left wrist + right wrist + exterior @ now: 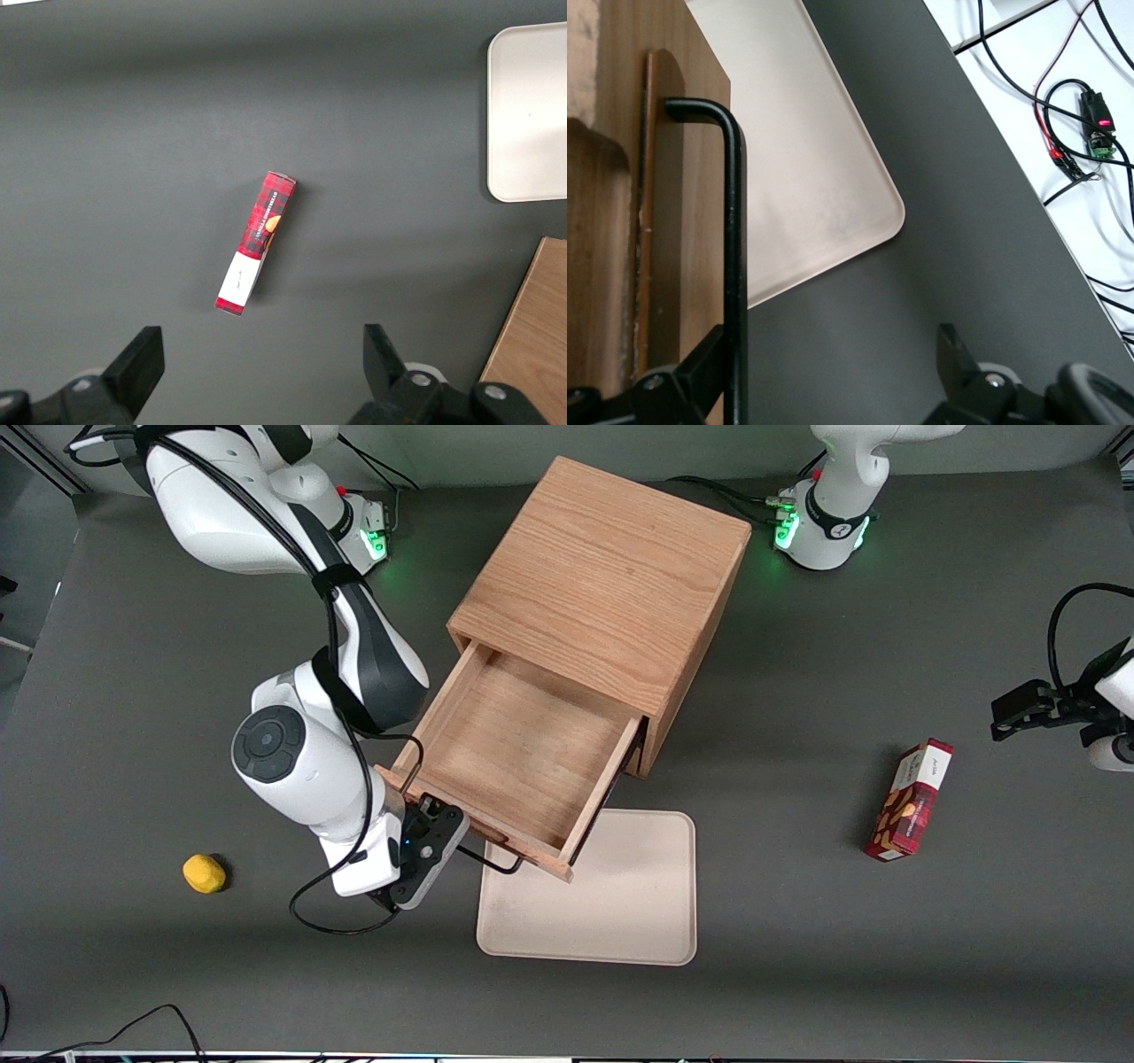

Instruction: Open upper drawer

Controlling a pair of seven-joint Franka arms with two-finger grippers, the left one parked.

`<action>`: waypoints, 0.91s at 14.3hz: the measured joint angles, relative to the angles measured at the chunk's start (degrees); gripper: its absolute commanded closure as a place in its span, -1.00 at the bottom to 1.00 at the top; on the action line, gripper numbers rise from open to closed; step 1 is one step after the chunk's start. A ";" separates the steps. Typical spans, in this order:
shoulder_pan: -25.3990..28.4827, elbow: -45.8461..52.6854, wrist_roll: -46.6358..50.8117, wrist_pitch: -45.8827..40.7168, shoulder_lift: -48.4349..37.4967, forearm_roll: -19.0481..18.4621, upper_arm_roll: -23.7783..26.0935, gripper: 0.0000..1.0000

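The upper drawer (523, 757) stands pulled well out of the wooden cabinet (602, 593), its bare interior exposed. The drawer front overhangs one edge of the beige tray (611, 903), which lies on the dark table (797, 921) nearer the front camera than the cabinet.

The gripper (447, 840) sits at the drawer front, at about 8 o'clock from the drawer's centre in the front view. Its fingers are spread apart. In the right wrist view, one finger (695, 376) appears to lie against the black bar handle (733, 257), though contact cannot be confirmed; the other finger stands clear over the table.

A yellow object (205, 872) lies toward the working arm's end of the table. A red box (911, 800) lies toward the parked arm's end.
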 measured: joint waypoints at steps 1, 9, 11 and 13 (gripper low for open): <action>0.01 0.12 0.00 0.03 0.00 0.06 0.05 -1.00; -0.01 2.33 7.91 -2.50 -5.57 5.52 -0.16 -1.00; -0.01 2.38 12.29 -5.76 -7.91 5.53 -0.26 -1.00; 0.01 2.46 17.07 -10.61 -10.72 5.34 -1.31 -1.00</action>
